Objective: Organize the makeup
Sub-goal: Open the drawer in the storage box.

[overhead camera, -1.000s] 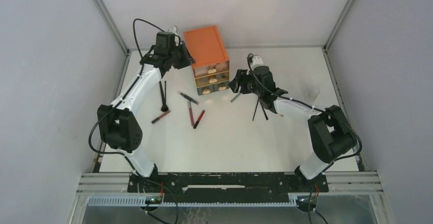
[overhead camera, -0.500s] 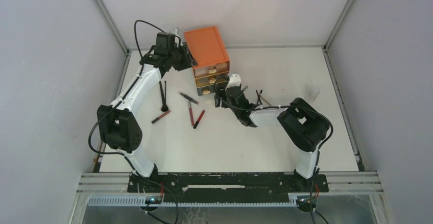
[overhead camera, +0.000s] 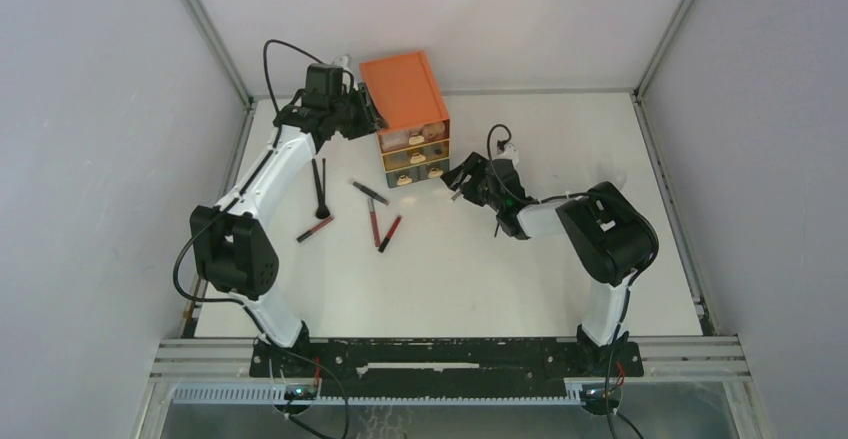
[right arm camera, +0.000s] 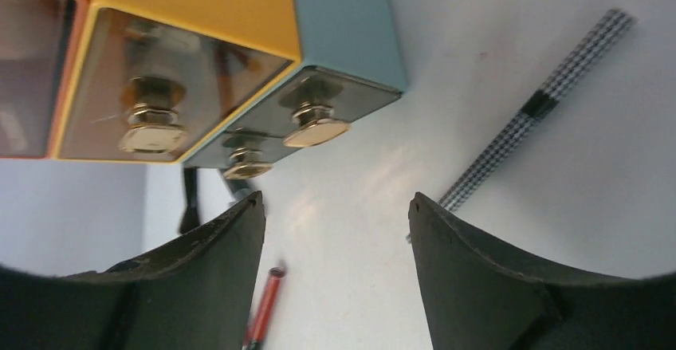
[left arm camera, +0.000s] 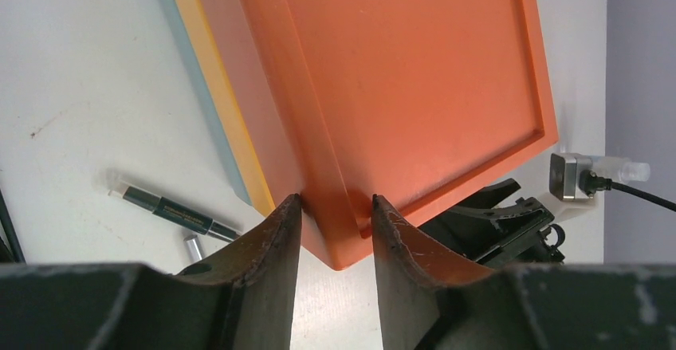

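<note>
We see a flat white table (overhead camera: 440,289). On it stands the boxy orange chest (overhead camera: 403,87) with shiny gold knobs (right arm camera: 316,133). The left gripper (left arm camera: 334,200) straddles a corner of the chest; we cannot tell if it pinches. The right gripper (right arm camera: 335,202) gapes wide, empty, by the chest's front. Thin red pencils (overhead camera: 390,232) and black brushes (overhead camera: 318,189) lie before the chest.

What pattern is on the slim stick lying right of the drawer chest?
The stick is black-and-white checked with a black band; clearest in the right wrist view.
</note>
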